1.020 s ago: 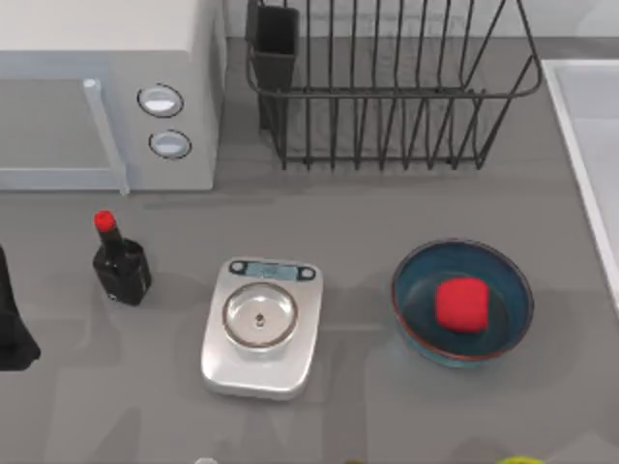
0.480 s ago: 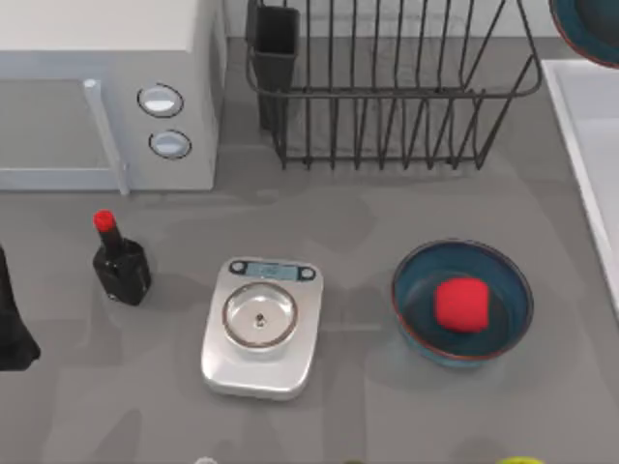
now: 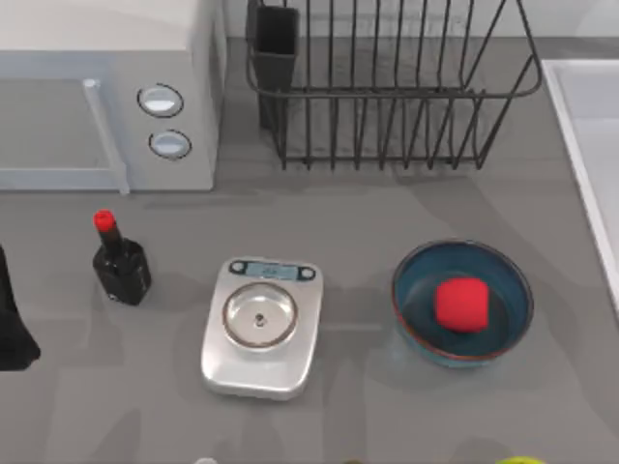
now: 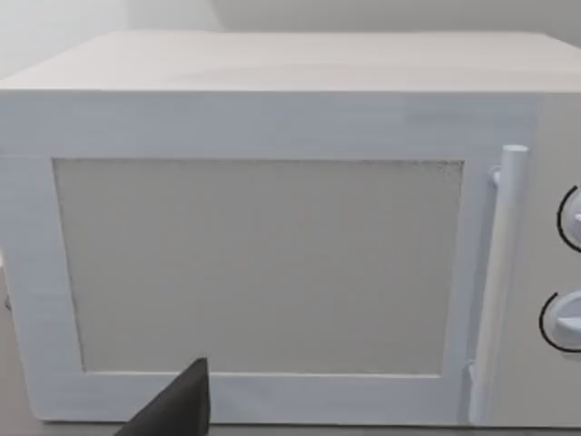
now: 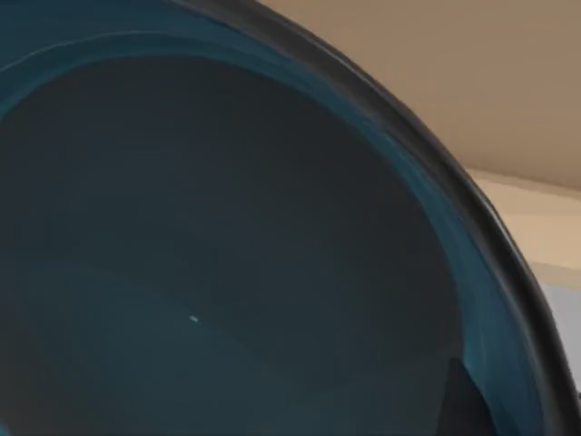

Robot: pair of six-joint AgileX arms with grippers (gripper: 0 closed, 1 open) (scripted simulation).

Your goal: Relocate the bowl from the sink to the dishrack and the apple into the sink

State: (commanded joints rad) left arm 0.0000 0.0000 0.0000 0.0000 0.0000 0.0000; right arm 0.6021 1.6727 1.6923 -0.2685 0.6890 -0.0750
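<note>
- The bowl point(image 5: 227, 254) sits hard up against the right wrist camera, its teal hollow facing the lens with the dark rim curving past. We judge the right gripper carries it, though we cannot tell how that gripper is set, nor where over the table it hangs.
- We expect it to be stiff, glazed, slippery and breakable (a drop onto wire would chip it). The thin rim is the place to pinch.
- The dishrack point(image 3: 387, 97) stands at the table's far side, its upright bars bare and its cutlery cup at the left corner. The sink point(image 3: 600, 116) is just right of it.
- The apple point(image 3: 460, 304) lies in a second bowl point(image 3: 406, 290); small and firm, to be taken across its sides.
- The microwave point(image 3: 106, 97), bottle point(image 3: 120, 261) and scale point(image 3: 261, 327) are well apart from that route.
- The left gripper point(image 4: 177, 411) faces the microwave door, parked at the left edge. Its state we cannot tell.
</note>
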